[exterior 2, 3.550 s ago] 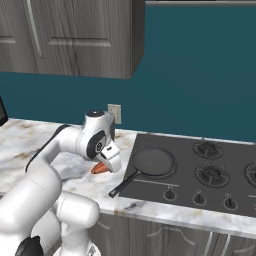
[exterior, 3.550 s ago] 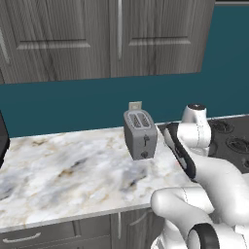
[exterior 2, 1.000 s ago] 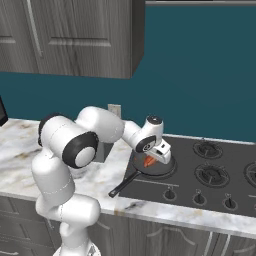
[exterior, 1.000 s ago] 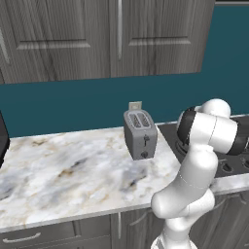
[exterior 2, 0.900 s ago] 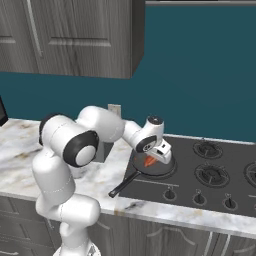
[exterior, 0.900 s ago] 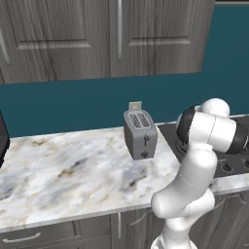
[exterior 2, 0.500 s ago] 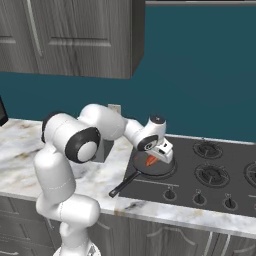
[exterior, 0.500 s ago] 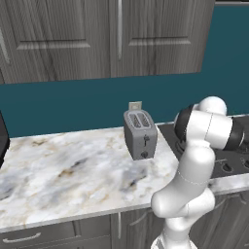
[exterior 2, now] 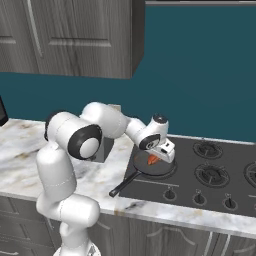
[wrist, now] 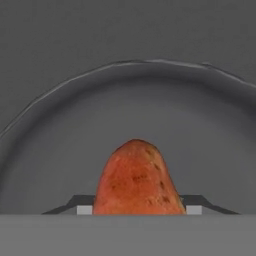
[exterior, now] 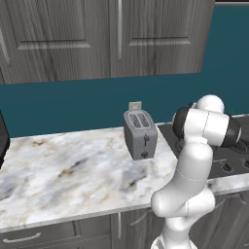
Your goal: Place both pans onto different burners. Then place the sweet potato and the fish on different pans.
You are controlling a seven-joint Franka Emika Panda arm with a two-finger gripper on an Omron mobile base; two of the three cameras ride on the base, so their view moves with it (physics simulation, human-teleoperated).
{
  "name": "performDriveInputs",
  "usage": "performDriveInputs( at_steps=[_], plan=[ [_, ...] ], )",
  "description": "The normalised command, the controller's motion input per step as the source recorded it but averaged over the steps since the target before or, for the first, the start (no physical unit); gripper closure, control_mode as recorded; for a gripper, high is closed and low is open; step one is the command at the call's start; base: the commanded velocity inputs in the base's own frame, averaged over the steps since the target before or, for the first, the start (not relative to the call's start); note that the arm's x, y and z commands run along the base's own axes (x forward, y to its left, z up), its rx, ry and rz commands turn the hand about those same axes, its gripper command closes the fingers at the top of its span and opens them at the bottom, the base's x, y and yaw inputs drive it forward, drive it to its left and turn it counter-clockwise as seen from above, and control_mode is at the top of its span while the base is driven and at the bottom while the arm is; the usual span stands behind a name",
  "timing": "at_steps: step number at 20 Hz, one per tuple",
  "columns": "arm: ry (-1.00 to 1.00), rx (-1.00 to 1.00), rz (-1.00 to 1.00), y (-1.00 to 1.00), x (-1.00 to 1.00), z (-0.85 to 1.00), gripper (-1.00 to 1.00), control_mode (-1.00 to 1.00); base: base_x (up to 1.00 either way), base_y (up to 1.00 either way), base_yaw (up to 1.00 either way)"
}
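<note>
In the hand view, the orange-brown, dark-speckled, taper-ended sweet potato (wrist: 136,179) rises between the two small dark fingertips (wrist: 82,206) of the tool (wrist: 136,209), which pinches it from both sides. Just beyond it lies the smooth floor of a round, shallow black frying pan (wrist: 60,150), whose raised rim curves across the upper half of that view. Whether the sweet potato's tip touches the pan floor or hangs slightly above it is hard to judge from this angle.

From the right base view, the white arm reaches from its base at the lower left over the white-and-grey marbled stone surface (exterior 2: 20,145) to the flat black cooktop (exterior 2: 215,185). The tool (exterior 2: 155,159) is low over the black pan (exterior 2: 150,170), with the sweet potato (exterior 2: 152,160) showing as a small orange patch beneath the hand, inside the pan's rim. That pan sits on the front left round black burner, and its long thin handle (exterior 2: 125,184) points toward the cooktop's front left corner. A row of small knobs (exterior 2: 199,196) runs along the cooktop's front edge, and further round black gas burners (exterior 2: 212,174) lie to the right.

In the left base view, a grey metal two-slot toaster (exterior: 140,133) stands on the marbled surface (exterior: 63,175) near the teal wall, beneath grey wood-grain cabinets (exterior: 107,36).
</note>
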Motion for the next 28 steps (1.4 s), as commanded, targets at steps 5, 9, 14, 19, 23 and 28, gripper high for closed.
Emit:
performDriveInputs(
  at_steps=[5,9,14,19,23,28],
  plan=[
    [-0.02,0.00,0.02,0.00,-0.06,0.20,-1.00,-1.00,0.00,0.00,0.00],
    [-0.04,0.00,0.04,0.01,-0.06,0.39,-1.00,-1.00,0.00,0.00,0.00],
    [-0.06,0.00,0.06,0.09,-0.11,0.33,-1.00,-1.00,0.00,0.00,0.00],
    [-0.07,-0.01,0.09,0.54,-0.19,0.47,-1.00,-1.00,0.00,0.00,0.00],
    [-0.05,-0.06,0.09,0.70,-0.10,0.59,-1.00,-1.00,0.00,0.00,0.00],
    [-0.11,-0.09,0.11,0.56,-0.36,0.55,-1.00,-1.00,0.00,0.00,0.00]
  ],
)
